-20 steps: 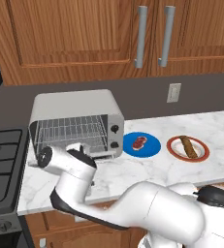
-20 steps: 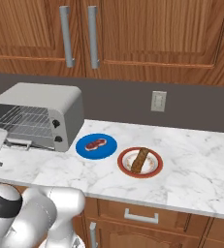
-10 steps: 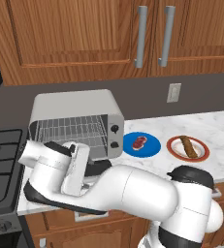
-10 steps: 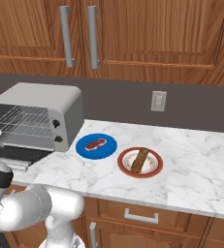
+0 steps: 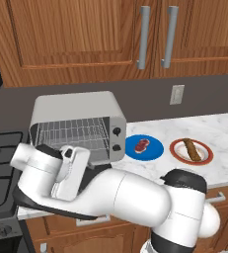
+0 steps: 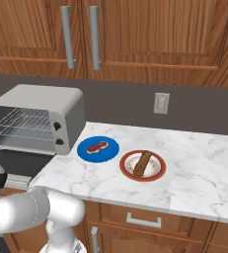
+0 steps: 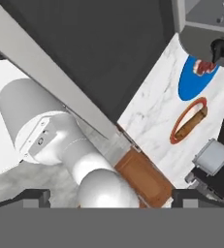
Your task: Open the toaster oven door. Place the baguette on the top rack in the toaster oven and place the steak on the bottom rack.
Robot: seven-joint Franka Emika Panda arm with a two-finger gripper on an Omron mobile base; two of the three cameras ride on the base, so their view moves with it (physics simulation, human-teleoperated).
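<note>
The toaster oven (image 5: 78,126) stands with its door (image 6: 17,163) folded down, both wire racks bare. The steak (image 6: 97,147) lies on a blue plate (image 6: 110,152) and the baguette (image 6: 142,163) on a red-rimmed plate (image 6: 127,163) on the tabletop (image 6: 194,168). The gripper (image 7: 108,194) is open, holding nothing.

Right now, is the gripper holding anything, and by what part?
Nothing is held. The gripper is open, and the baguette and steak lie on their plates.

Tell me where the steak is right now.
The steak lies on a blue plate on the marble counter, just right of the toaster oven in both base views, with the baguette on a red-rimmed plate to its right.
</note>
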